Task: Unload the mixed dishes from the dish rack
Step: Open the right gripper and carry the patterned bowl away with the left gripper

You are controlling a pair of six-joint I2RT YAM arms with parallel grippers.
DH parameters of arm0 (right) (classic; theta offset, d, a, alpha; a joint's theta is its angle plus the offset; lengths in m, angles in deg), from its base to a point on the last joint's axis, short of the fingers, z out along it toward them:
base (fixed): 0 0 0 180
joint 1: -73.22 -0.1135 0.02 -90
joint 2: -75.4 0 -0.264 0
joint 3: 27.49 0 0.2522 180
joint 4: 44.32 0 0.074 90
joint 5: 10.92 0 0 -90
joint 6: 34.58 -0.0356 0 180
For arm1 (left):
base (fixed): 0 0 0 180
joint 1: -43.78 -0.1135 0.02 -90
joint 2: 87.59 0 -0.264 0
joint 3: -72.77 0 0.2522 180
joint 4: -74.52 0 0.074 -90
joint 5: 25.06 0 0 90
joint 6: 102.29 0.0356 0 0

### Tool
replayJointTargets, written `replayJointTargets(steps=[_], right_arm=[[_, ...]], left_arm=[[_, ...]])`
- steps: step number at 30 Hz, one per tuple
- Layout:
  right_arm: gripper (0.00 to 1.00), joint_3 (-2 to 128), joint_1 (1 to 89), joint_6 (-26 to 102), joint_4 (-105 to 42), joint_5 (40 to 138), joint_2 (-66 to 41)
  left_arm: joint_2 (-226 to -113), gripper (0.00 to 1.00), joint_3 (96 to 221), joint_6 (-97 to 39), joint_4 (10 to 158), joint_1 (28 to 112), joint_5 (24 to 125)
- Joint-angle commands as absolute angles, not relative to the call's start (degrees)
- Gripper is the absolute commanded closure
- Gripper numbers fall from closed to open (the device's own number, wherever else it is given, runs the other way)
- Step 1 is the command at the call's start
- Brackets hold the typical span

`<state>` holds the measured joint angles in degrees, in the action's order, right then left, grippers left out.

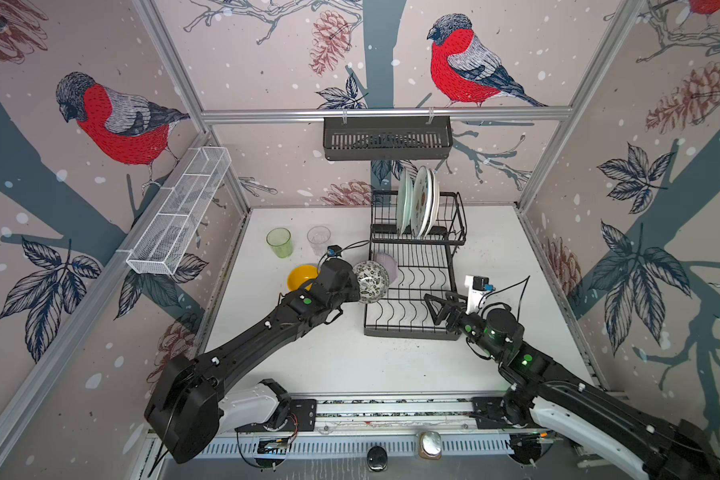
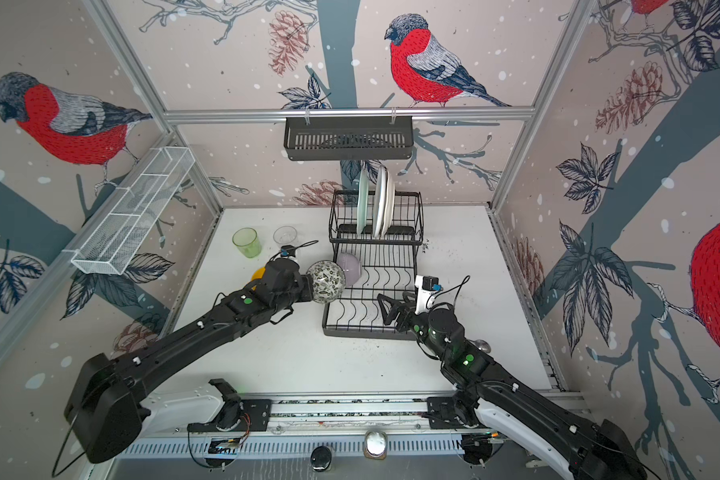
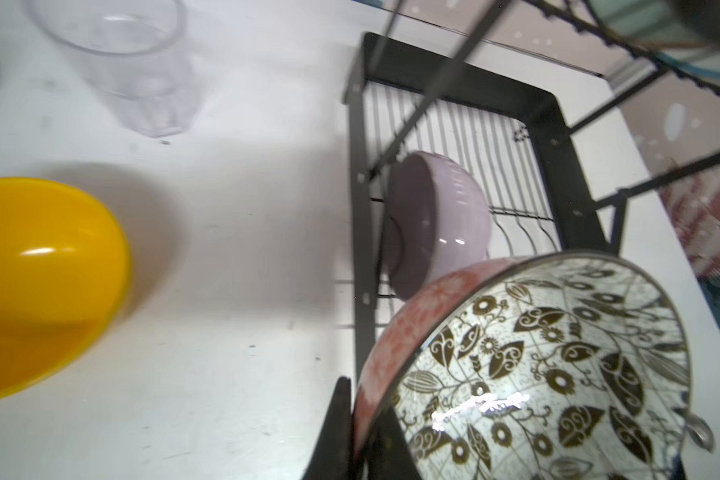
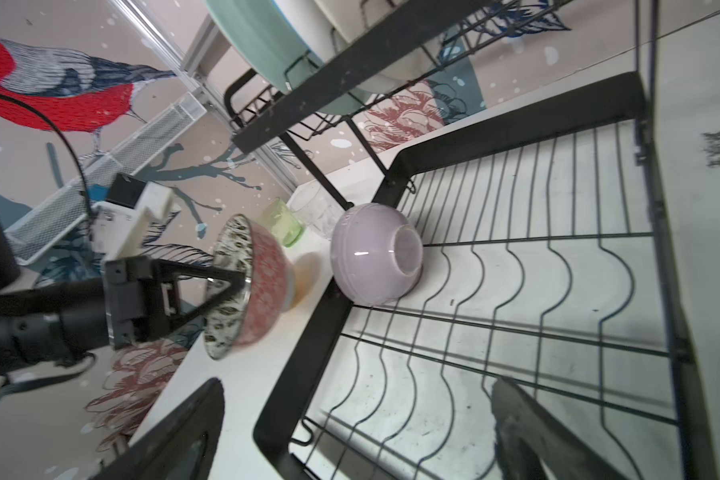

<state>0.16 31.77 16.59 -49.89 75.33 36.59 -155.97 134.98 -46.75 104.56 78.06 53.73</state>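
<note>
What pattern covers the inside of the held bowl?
The bowl has dark leaves and flowers on white; best in the left wrist view.

A dark slatted plastic shelf basket (image 1: pixel 387 139) hangs by two clips from the aluminium crossbar (image 1: pixel 267 115) on the back wall, above the speckled white tabletop (image 1: pixel 308 361). A long white wire-mesh trough (image 1: pixel 179 212), split into compartments, runs aslant along the left wall's frame. The wallpaper shows red-breasted bullfinches (image 1: pixel 462 62), pine cones and dark leaves. On the front rail sit a dark round object (image 1: pixel 377 458) and a shiny one (image 1: pixel 429 444), both too small to identify.
</note>
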Motion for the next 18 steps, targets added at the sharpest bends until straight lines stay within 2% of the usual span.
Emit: replayJointTargets(steps=[1,6,10,18], right_arm=[[0.00,-0.2,35.0,18.3,-51.1,79.5,35.7],[0.01,1.4,38.2,19.7,-50.5,83.5,33.6],[0.00,2.6,38.4,21.2,-49.9,84.4,31.5],[0.01,2.8,39.1,22.5,-50.5,84.4,29.9]], left_arm=[[-154.0,1.00,137.9,-46.2,113.9,72.4,46.3],[-152.1,1.00,139.6,-42.9,115.4,63.3,46.3],[-154.5,1.00,139.9,-42.0,116.2,56.3,50.2],[-159.9,1.00,138.9,-40.4,113.4,48.6,56.4]])
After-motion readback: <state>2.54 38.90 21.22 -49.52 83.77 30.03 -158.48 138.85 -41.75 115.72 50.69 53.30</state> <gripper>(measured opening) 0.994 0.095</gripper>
